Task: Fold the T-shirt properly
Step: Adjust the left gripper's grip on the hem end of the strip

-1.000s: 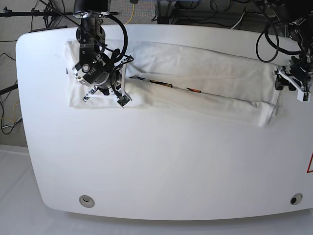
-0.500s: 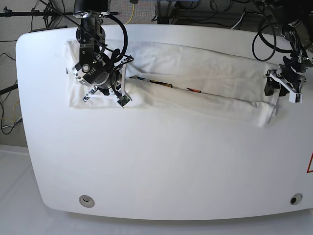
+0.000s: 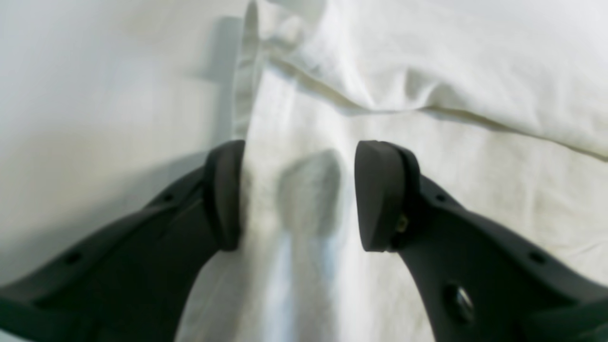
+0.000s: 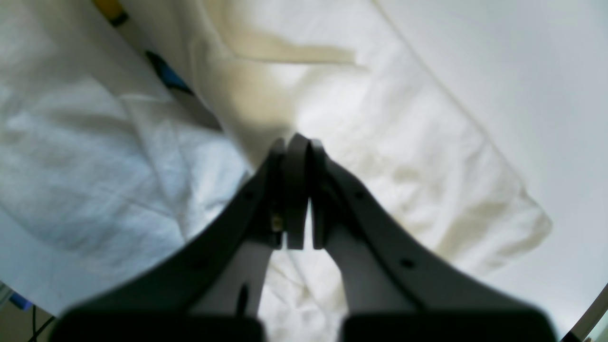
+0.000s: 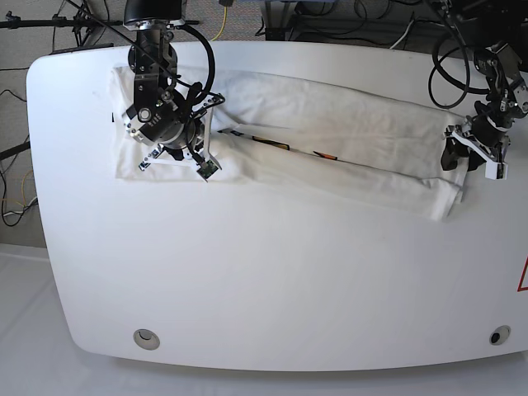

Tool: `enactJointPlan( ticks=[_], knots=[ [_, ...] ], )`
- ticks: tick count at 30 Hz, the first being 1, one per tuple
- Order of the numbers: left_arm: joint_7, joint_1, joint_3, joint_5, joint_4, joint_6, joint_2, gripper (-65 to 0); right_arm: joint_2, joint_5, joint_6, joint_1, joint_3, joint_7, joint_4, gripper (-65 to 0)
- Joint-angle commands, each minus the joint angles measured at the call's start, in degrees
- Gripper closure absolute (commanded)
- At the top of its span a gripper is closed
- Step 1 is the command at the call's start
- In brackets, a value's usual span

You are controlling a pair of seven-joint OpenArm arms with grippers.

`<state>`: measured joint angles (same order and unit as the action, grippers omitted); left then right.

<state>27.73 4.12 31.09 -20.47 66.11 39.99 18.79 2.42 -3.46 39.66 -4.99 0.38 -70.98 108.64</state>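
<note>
Claw jaws of the left arm [image 3: 297,209] are seen spread wide over the white short-sleeved cotton T-shirt [image 5: 330,140], one black pad at the cloth's side hem and the other over the folded layers; nothing is gripped between them. The right claw [image 4: 294,190] is shut, its pads pressed together with no cloth visibly between them, held still above the fabric at the other end.

The garment is laid as a long band along the far side of the white rounded tabletop [image 5: 272,280], its two long edges folded inward so that only a thin strip of coloured print is left showing at the seam.

The step in hand is judged to be a grasp of the end nearest the left claw, so that the band can be folded across its length. For this to be done well, all layers at the hem should be caught together, the pads lowered fully onto the cloth before closing, and the far end kept still so the band is not dragged.

In the base view, the left arm is reached in from the right edge with its wrist angled down at the end of the shirt; the right arm is hung steeply from the far left, its claw pointed down at the cloth.
</note>
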Motion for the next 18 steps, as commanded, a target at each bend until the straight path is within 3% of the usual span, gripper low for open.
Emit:
enactJointPlan(
  ticks=[1,7,13,18],
  knots=[
    [3.5,0.3,-0.1,2.0,-0.1,0.0,0.4,-32.6,0.1,0.1,0.1,0.6,0.1,0.4,0.9,0.0],
    [3.5,0.4,-0.1,1.9,-0.1,0.0,0.4,-31.9,-0.1,0.1,0.0,0.8,0.1,0.4,0.9,0.0],
    [3.6,0.4,-0.3,1.9,-0.1,0.0,-0.8,-18.9,-0.2,0.1,0.0,0.9,0.1,0.4,0.9,0.0],
    [3.6,0.4,-2.7,1.7,-0.1,0.0,-1.2,-12.7,-0.3,0.1,0.0,0.9,0.1,0.4,0.9,0.0]
  ],
)
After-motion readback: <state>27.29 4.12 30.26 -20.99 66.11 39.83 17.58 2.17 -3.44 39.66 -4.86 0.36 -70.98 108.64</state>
